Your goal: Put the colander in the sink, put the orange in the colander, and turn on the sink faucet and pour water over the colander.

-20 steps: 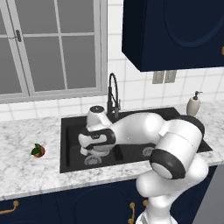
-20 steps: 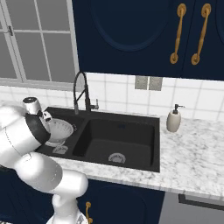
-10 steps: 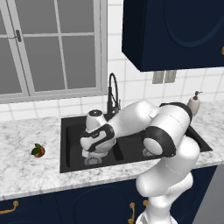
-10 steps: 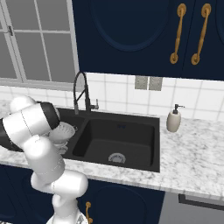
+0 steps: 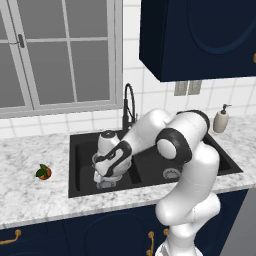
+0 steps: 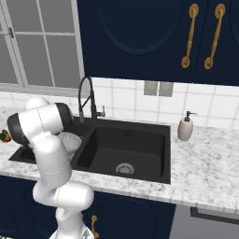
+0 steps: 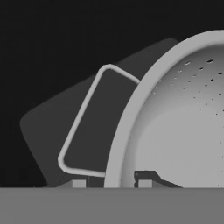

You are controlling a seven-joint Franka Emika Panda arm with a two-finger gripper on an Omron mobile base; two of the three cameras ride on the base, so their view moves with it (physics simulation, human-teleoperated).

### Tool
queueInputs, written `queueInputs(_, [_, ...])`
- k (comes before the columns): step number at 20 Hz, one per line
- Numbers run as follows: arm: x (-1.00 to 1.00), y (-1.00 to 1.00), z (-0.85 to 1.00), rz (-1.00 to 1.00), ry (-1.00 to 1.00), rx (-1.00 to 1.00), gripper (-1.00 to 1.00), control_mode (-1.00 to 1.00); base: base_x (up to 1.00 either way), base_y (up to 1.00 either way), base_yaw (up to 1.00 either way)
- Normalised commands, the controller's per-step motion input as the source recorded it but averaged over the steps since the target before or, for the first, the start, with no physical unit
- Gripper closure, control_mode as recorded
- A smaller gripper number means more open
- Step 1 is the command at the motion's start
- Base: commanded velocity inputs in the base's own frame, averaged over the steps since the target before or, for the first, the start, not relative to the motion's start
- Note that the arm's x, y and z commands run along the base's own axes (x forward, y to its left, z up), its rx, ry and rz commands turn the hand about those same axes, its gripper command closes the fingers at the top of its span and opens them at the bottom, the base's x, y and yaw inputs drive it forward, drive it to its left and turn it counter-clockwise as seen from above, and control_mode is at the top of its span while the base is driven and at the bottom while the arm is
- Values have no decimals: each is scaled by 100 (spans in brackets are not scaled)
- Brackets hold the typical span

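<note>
One colander [image 7: 175, 131] in sink, one orange [image 5: 44, 172] on counter [image 5: 30, 200]

The robot arm [image 5: 185, 165] is showing a glossy white shell of thick rounded segments, and dark black bands are ringing its joints. A bulging white pedestal is carrying it at the bottom. On the hand, two small dark fingertips [image 7: 144, 177] with pale grey pads are rising side by side.
</note>
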Motion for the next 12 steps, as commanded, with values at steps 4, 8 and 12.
queueInputs(4, [32,0,-22,0,0,-2,100,-100,0,0,0])
queueInputs(8, [29,0,-26,0,0,-5,100,-100,0,0,0])
queueInputs(12, [34,0,-28,0,0,-3,100,-100,0,0,0])
